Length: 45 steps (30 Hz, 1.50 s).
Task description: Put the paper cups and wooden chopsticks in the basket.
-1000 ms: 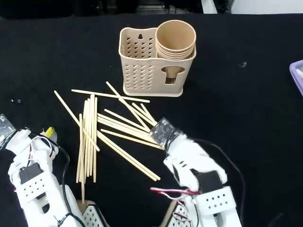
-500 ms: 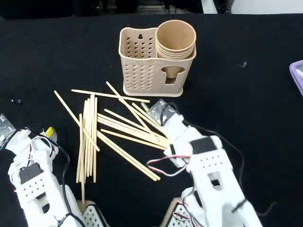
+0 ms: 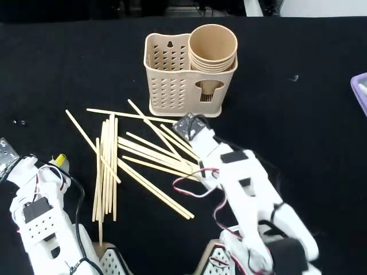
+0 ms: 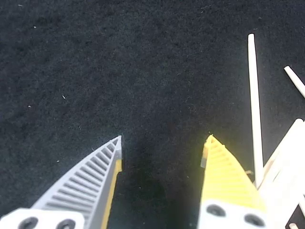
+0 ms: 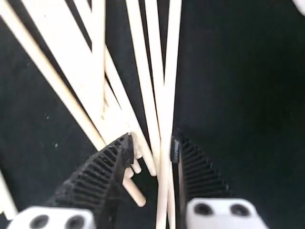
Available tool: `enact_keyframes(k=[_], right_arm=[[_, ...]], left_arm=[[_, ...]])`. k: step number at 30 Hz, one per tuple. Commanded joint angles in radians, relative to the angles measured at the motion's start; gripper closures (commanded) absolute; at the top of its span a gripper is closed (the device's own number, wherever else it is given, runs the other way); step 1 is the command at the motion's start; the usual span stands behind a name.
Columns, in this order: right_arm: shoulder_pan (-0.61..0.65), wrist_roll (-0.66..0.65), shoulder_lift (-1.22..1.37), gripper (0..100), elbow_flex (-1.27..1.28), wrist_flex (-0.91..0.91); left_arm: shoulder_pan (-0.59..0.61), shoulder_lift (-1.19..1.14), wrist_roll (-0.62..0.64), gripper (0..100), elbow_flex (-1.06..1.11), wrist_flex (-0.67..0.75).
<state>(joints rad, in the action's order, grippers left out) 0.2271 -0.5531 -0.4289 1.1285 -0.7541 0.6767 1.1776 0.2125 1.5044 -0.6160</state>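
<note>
A beige basket stands at the back of the black table, with a stack of paper cups in its right compartment. Many wooden chopsticks lie scattered in front of it. My right gripper is over the right end of the pile, just in front of the basket. In the right wrist view it is open, with a few chopsticks running between its black fingers. My left gripper is open over bare cloth at the near left, with nothing between its fingers and a chopstick beside it.
A purple object pokes in at the table's right edge. Small specks lie on the cloth at the far left and to the right of the basket.
My right arm has stretched forward from the near edge, carrying its gripper over the chopsticks toward the basket. The left arm, basket, cups and chopsticks have not moved.
</note>
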Motion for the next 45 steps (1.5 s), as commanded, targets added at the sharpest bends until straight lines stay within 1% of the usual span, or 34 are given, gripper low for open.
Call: enact_keyframes(k=[1,3,4,6,8,9,11,19,24,27,31,37,39,42,45], right_arm=[[-0.018,0.008,0.107,85.8,-0.113,0.014],[-0.023,0.008,0.14,86.8,-0.125,0.012],[-0.028,0.008,0.145,89.6,-0.124,0.012],[-0.032,0.008,0.134,99.3,-0.114,0.014],[-0.034,0.008,0.107,97.3,-0.097,0.014],[-0.034,0.006,0.087,98.8,-0.088,0.014],[-0.034,0.002,0.031,98.6,-0.073,0.002],[-0.034,-0.005,-0.255,98.8,-0.07,-0.23],[-0.032,-0.08,-0.297,98.8,-0.039,-0.319],[-0.034,-0.133,-0.269,98.6,-0.027,-0.373],[-0.034,-0.14,-0.188,97.9,-0.033,-0.365],[-0.071,-0.14,0.015,84.8,-0.061,-0.213],[-0.107,-0.14,0.081,84.4,-0.099,-0.181],[-0.16,-0.14,0.15,84.4,-0.182,-0.186],[-0.18,-0.14,0.18,84.4,-0.254,-0.241]], left_arm=[[0.001,0.015,-0.038,74,-0.053,0.017],[0.001,0.015,-0.038,74,-0.053,0.017],[0.001,0.015,-0.038,74,-0.053,0.017],[0.001,0.015,-0.04,74,-0.053,0.017],[-0.001,0.015,-0.04,74,-0.053,0.017],[-0.001,0.015,-0.04,74,-0.053,0.017],[-0.001,0.015,-0.04,74,-0.053,0.017],[-0.001,0.015,-0.041,74,-0.053,0.017],[-0.001,0.015,-0.041,74,-0.053,0.017],[-0.001,0.015,-0.043,74,-0.053,0.017],[-0.001,0.015,-0.043,74,-0.053,0.017],[-0.001,0.015,-0.043,74,-0.053,0.017],[-0.001,0.015,-0.043,74,-0.053,0.017],[-0.001,0.015,-0.043,74,-0.053,0.017],[-0.001,0.015,-0.043,74,-0.053,0.017]])
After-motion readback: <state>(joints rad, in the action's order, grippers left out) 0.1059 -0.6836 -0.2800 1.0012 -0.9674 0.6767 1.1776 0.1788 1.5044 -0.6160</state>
